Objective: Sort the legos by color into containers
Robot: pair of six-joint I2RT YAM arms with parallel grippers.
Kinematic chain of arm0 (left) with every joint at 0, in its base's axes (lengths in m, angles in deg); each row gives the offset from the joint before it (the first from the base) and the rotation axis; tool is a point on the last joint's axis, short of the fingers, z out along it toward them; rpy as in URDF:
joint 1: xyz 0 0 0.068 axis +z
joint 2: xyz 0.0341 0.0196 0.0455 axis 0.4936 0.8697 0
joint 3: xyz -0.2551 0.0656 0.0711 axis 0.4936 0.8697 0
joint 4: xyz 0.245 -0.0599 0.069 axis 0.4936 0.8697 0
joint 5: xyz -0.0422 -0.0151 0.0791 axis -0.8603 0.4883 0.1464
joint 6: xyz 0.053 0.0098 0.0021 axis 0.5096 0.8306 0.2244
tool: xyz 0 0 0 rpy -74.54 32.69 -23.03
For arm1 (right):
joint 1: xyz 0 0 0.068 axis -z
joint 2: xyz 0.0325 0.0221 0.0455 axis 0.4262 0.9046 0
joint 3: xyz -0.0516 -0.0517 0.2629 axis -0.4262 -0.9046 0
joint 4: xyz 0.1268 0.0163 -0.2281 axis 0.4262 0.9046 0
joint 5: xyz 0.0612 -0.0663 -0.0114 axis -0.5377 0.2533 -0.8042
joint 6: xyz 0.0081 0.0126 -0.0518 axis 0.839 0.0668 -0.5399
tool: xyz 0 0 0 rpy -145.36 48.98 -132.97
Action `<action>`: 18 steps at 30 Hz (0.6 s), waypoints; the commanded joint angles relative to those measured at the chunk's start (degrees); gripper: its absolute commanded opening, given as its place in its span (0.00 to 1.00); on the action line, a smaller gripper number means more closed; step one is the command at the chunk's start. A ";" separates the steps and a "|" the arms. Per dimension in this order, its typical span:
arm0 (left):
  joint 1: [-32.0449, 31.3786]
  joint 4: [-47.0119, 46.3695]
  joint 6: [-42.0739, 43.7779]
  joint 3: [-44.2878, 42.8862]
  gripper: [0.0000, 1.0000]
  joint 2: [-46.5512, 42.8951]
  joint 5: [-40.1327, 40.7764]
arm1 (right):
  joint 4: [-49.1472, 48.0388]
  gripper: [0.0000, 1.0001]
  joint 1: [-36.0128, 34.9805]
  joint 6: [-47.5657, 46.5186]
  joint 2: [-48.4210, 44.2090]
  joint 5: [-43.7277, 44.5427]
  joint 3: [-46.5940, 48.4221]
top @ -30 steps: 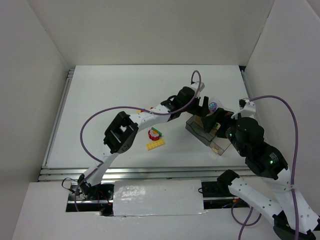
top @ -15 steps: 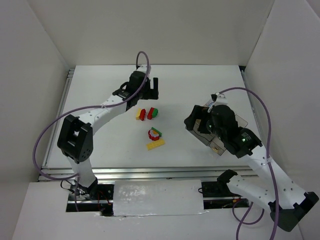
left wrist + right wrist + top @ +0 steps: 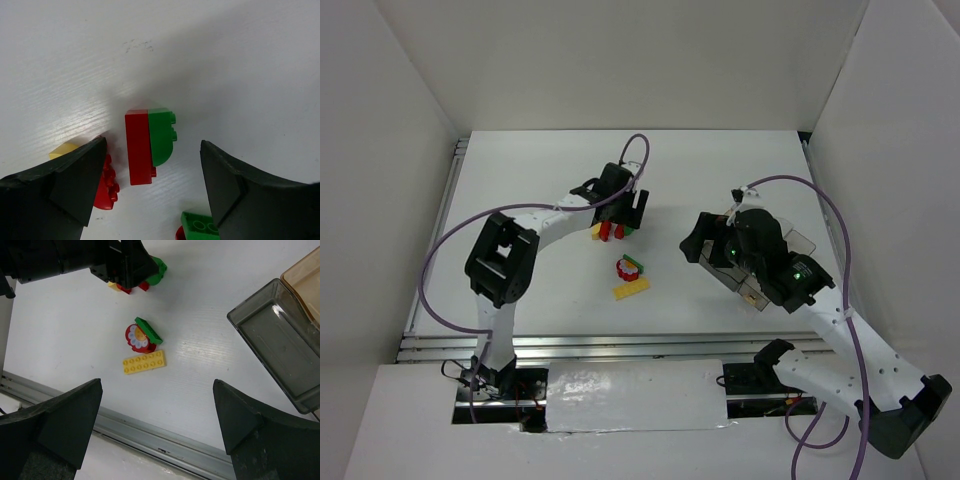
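In the left wrist view a red brick (image 3: 137, 147) joined to a green rounded brick (image 3: 161, 135) lies on the white table. My left gripper (image 3: 152, 145) is open and straddles the pair, with a gap on each side. A red piece (image 3: 106, 184) and a yellow brick (image 3: 62, 149) sit by its left finger, and a green brick (image 3: 200, 225) lies nearer. My right gripper (image 3: 157, 385) hangs open and empty, high above the table. Below it lie a flat yellow plate (image 3: 144, 362) and a round red piece (image 3: 136, 337) under a green brick. The smoky container box (image 3: 277, 342) is to its right.
A metal rail (image 3: 150, 435) runs along the table's near edge. White walls enclose the table on three sides. Purple cables loop above both arms. In the top view the right arm (image 3: 770, 265) covers much of the box.
My left arm has swung from beside the box down onto the red and green pair, and its jaws have narrowed a little. The right arm has shifted slightly left.
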State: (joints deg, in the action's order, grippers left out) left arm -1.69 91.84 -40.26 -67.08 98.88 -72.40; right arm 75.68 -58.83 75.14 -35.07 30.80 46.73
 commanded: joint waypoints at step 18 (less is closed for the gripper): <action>0.07 -3.22 -1.10 -1.41 0.20 5.81 -3.52 | -2.73 0.98 -0.59 -0.72 0.07 -0.38 -0.17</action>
State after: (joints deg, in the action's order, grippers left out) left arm -1.58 90.59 -41.37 -68.15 104.28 -74.41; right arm 75.39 -59.09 75.07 -35.00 29.07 46.70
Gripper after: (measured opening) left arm 0.434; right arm 0.983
